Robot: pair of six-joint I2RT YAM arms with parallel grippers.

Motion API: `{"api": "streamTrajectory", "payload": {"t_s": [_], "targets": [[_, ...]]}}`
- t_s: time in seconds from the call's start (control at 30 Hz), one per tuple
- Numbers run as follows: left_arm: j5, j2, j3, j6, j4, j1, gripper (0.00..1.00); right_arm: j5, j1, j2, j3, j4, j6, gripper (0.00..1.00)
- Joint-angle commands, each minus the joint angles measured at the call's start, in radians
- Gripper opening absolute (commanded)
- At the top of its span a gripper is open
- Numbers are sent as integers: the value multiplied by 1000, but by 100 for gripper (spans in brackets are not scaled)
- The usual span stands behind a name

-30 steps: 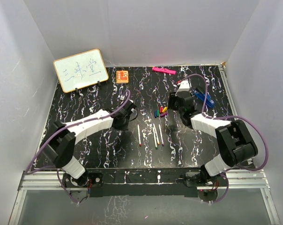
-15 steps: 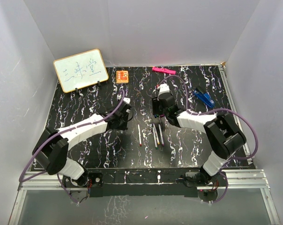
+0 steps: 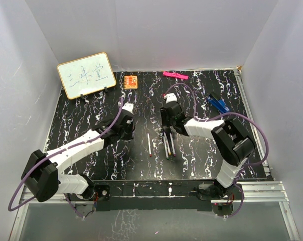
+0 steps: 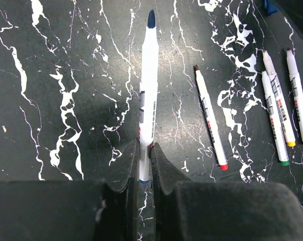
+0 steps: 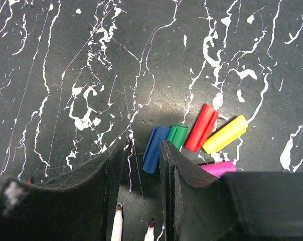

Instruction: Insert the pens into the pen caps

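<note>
Left gripper [image 4: 144, 150] clenched on the blue-tipped pen [image 4: 149, 85] near its tail. Right gripper [image 5: 143, 150] released, straddling the blue cap [image 5: 154, 146], which touches the green cap [image 5: 177, 135]; we fear closing pinches it askew or drags both

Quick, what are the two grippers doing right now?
Left gripper: closed on the blue pen.
Right gripper: open, at the blue cap.

The right gripper [image 5: 143, 148] stood with its jaws apart over the black marbled desk [image 5: 66, 75]. A blue cap [image 5: 154, 149] lay with its lower end in the gap, close by the right finger. Beside it lay a green cap [image 5: 177, 135], a red cap [image 5: 201, 127] and a yellow cap [image 5: 224, 134], with a magenta cap [image 5: 217, 167] half hidden behind that finger. Two pen tips [image 5: 116, 228] showed at the bottom edge.
</note>
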Motion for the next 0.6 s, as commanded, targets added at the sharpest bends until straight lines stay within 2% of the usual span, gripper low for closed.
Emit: {"api": "streamTrajectory", "payload": {"t_s": [0.0, 0.57], "targets": [[11, -8, -11, 12, 15, 7, 0, 21, 12, 30, 53, 12, 13, 33], [34, 12, -11, 15, 23, 7, 0, 64, 18, 81, 82, -26, 15, 33]]}}
